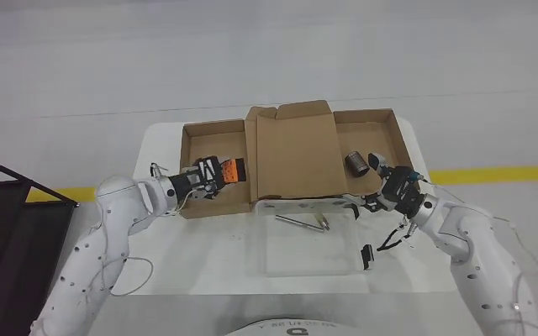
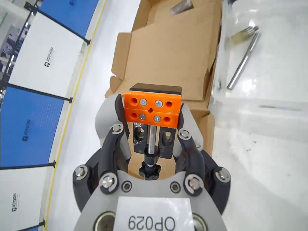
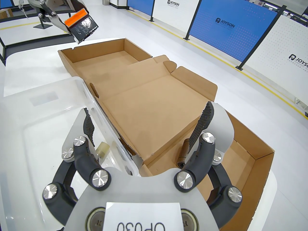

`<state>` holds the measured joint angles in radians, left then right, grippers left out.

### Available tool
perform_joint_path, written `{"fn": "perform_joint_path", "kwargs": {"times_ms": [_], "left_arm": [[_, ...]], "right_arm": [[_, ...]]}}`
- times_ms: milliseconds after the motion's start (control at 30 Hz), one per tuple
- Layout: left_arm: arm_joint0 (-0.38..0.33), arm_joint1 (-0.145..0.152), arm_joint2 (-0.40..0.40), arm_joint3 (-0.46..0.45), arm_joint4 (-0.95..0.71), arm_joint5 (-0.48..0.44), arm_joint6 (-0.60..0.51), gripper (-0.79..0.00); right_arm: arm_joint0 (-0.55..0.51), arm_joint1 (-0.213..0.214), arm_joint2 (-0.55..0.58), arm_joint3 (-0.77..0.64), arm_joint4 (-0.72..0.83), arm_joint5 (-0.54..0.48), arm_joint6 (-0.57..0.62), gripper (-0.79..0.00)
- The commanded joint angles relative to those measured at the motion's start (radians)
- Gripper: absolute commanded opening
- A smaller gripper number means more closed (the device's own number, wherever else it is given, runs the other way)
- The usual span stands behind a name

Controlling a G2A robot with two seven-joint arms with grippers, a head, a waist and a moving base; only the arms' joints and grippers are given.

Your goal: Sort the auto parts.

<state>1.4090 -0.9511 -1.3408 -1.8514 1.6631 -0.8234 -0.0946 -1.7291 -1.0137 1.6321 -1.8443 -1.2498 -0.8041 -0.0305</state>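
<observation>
My left gripper point(image 2: 151, 111) is shut on a small orange-and-black vise point(image 2: 151, 111), held above the left compartment of the cardboard box point(image 1: 206, 134). In the top view that vise point(image 1: 229, 170) hangs over this compartment. My right gripper point(image 3: 148, 121) stands open and empty over the box's right front corner; in the top view the right gripper point(image 1: 388, 186) is near the right compartment point(image 1: 378, 122). A dark cylinder point(image 1: 356, 162) lies in that compartment. A metal rod point(image 1: 298, 222) and a small brass part point(image 1: 323, 221) lie in the clear tray point(image 1: 307, 260).
The box's large centre flap point(image 1: 298, 155) lies flat between the two compartments. A small black part point(image 1: 367, 255) lies on the white table right of the tray. Another black piece point(image 1: 353, 210) sits at the tray's back right corner. A black rack point(image 1: 21, 227) stands left of the table.
</observation>
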Motion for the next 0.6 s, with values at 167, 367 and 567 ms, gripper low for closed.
{"fn": "perform_joint_path", "kwargs": {"times_ms": [167, 367, 567], "left_arm": [[-0.058, -0.011, 0.072, 0.157, 0.077, 0.07, -0.029, -0.785], [-0.099, -0.019, 0.137, 0.2, 0.147, 0.077, -0.067, 0.0], [-0.109, -0.023, 0.148, 0.175, 0.166, 0.114, -0.08, 0.0]], "right_arm": [[0.0, 0.0, 0.0, 0.0, -0.001, 0.0, -0.001, 0.0], [0.0, 0.0, 0.0, 0.0, -0.001, 0.0, -0.001, 0.0], [0.0, 0.0, 0.0, 0.0, -0.001, 0.0, -0.001, 0.0]]}}
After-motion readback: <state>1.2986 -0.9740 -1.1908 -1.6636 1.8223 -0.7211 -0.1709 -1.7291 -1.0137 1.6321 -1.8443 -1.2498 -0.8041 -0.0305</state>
